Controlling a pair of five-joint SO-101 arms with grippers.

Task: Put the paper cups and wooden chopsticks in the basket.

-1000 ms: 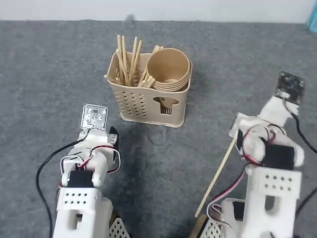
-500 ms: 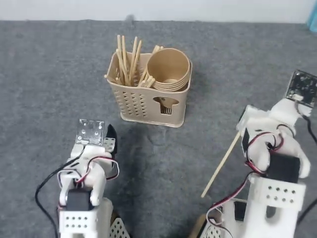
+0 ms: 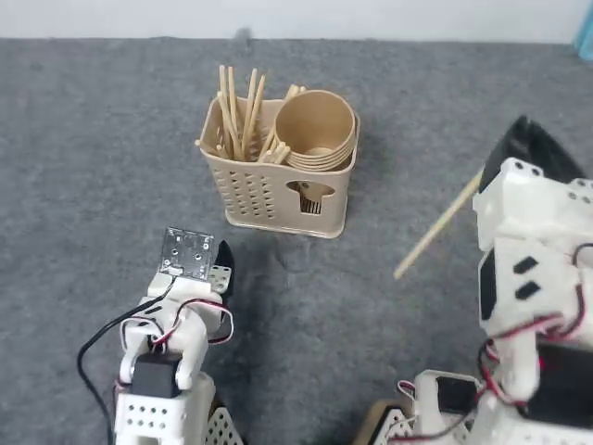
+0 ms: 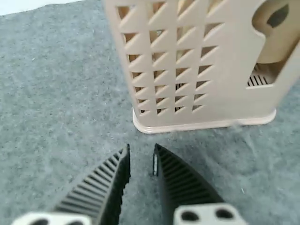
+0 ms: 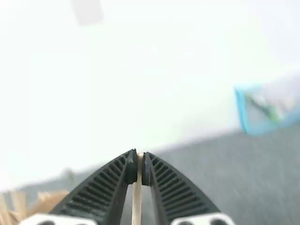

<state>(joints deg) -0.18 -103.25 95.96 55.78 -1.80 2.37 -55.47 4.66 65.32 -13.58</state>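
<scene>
Wooden chopstick (image 3: 440,227) is up off the carpet (image 3: 111,139) now.
Right gripper (image 5: 139,161) pinches it, swung upward; left gripper (image 4: 140,157) sits barely parted, empty.

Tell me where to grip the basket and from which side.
Likely the basket's near top rim, from straight above, one finger each side: it stands upright and open-topped. Favour the half with the chopsticks; the paper cups crowd the rim on theirs.

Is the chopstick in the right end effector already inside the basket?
No, the chopstick sits clamped in the right end effector, well apart from the basket.
</scene>
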